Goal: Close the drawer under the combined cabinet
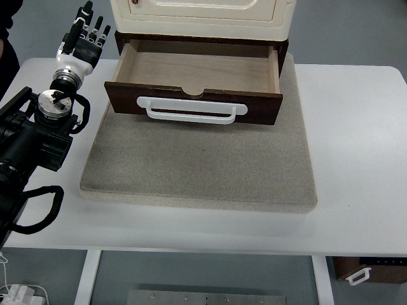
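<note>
at ten o'clock the left hand [86,35] hovers with fingers spread, holding nothing, beside the open wooden drawer [196,79] under the cream cabinet [203,16]

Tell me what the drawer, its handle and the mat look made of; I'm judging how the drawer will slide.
Drawer: probably wood, pale bare grain inside, dark glossy brown front. Handle: smooth white, likely plastic or painted metal; can't tell which. Mat: grey, speckled, matte, possibly stone or dense felt.
</note>
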